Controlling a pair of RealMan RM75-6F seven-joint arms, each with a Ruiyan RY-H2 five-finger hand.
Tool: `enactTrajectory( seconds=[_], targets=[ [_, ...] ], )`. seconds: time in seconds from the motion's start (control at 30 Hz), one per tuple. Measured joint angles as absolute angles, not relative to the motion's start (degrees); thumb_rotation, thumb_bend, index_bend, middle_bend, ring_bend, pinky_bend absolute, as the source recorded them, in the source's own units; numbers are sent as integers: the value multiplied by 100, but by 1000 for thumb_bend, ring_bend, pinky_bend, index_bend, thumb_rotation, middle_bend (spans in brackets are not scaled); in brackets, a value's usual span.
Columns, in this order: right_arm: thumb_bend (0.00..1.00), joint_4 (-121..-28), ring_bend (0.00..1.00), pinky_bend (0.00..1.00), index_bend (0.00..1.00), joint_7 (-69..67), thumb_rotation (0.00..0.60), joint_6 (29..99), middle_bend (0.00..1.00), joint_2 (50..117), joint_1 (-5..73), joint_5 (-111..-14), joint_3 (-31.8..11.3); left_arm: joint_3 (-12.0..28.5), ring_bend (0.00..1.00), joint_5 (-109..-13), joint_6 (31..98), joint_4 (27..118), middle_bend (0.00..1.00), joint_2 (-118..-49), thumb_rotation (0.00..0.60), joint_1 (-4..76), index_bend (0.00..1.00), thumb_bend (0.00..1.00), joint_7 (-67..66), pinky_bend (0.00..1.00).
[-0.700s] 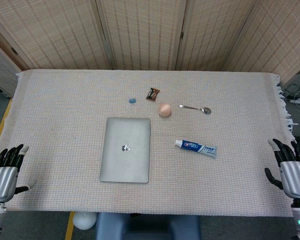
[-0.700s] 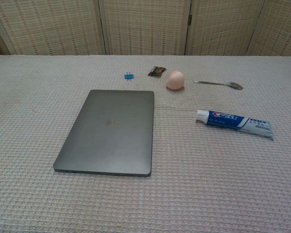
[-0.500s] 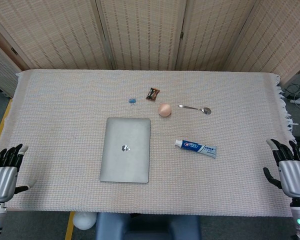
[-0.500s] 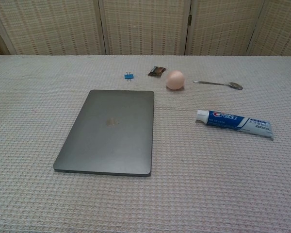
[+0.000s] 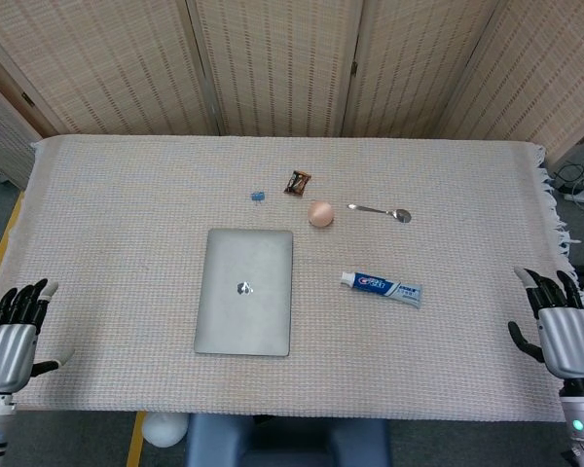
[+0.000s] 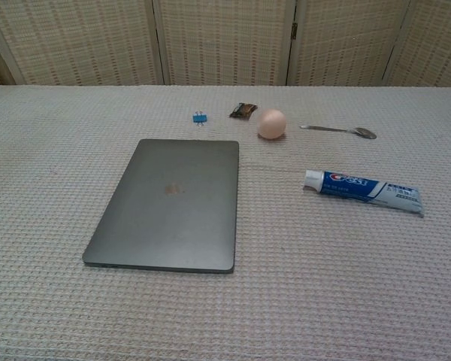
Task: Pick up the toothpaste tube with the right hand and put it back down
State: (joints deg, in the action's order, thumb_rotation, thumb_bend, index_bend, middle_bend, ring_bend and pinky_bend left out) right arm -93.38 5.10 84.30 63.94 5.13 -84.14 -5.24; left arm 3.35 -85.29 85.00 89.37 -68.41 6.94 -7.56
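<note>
A blue and white toothpaste tube (image 5: 381,288) (image 6: 363,191) lies flat on the woven cloth, cap to the left, right of the laptop. My right hand (image 5: 563,331) hovers at the table's near right corner, well right of the tube, fingers apart and holding nothing. At the near left corner my left hand (image 5: 12,336) also holds nothing, fingers spread. Neither hand shows in the chest view.
A closed grey laptop (image 5: 245,290) lies in the middle. Behind it are a blue clip (image 5: 258,196), a small dark packet (image 5: 297,182), an egg (image 5: 320,214) and a spoon (image 5: 381,211). Folding screens stand behind the table (image 5: 448,175).
My right hand has shifted slightly left at the table's corner. The tube and the left hand have not moved.
</note>
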Motion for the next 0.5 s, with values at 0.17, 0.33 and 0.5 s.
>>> enactTrajectory(
  seconds=[0.17,0.33,0.5],
  targets=[
    [410,-9429,187,99,60,565,600,8203,195,6393,648,-8341,-571,343,82,-8571,8517,8931,67,-6866,600,715,0,178,-752,0],
    [411,-9507,188,107,109,737,600,7747,217,6446,938,-8193,-647,328,82,-8598,8514,8925,67,-6878,600,722,0,178,-721,0],
    [410,-9518,204,145,141,826,600,7163,237,6647,1399,-7990,-804,315,82,-8603,8436,8956,67,-6832,600,755,0,178,-636,0]
  ],
)
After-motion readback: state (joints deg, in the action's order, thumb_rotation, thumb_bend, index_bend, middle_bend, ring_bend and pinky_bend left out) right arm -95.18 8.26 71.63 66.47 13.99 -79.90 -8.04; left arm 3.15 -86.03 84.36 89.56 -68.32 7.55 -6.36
